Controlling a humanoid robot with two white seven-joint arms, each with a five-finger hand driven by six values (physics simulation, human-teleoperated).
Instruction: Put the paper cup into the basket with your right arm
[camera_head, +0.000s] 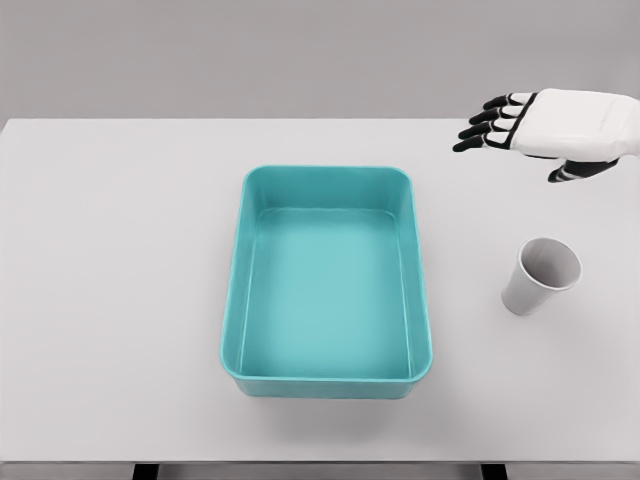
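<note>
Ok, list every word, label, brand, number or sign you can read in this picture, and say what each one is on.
None: no text, number or sign shows anywhere.
Paper cup: plain white, no print.
Basket: plain teal, no label.
Right hand: white with dark fingers, no marking.
Table: bare white surface, no writing.

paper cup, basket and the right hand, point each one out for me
paper cup (538, 279), head view, on its outer side wall
basket (325, 176), head view, on the far rim
right hand (563, 124), head view, on the back of the hand
</note>
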